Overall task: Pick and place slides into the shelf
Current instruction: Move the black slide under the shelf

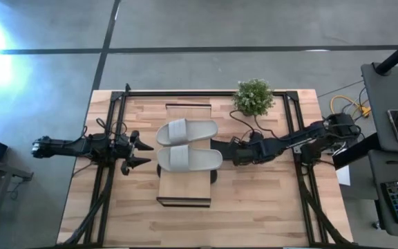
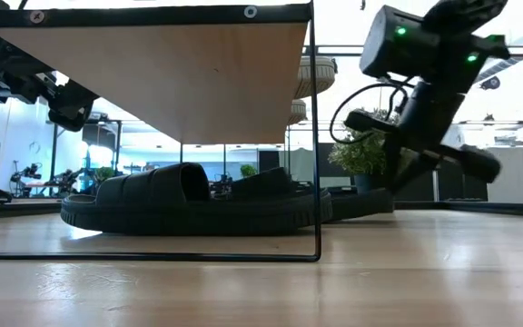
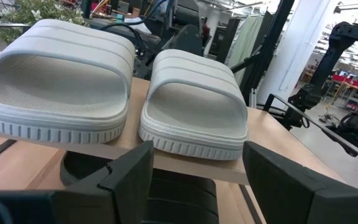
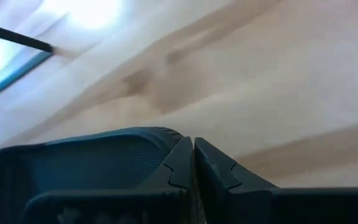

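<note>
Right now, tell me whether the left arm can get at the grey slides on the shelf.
Probably yes: the left gripper is open, facing the grey slides atop the shelf, nothing between.

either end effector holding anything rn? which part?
Right end effector is shut but empty, its tips at the edge of a black slide. Left end effector is open, empty.

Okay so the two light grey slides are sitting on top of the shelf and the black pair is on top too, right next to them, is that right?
Not quite. The light grey slides do sit on top of the shelf, but the black slides lie on the table underneath its plank, not on top. The low view shows them under the shelf; the left wrist view shows one below the grey pair.
</note>
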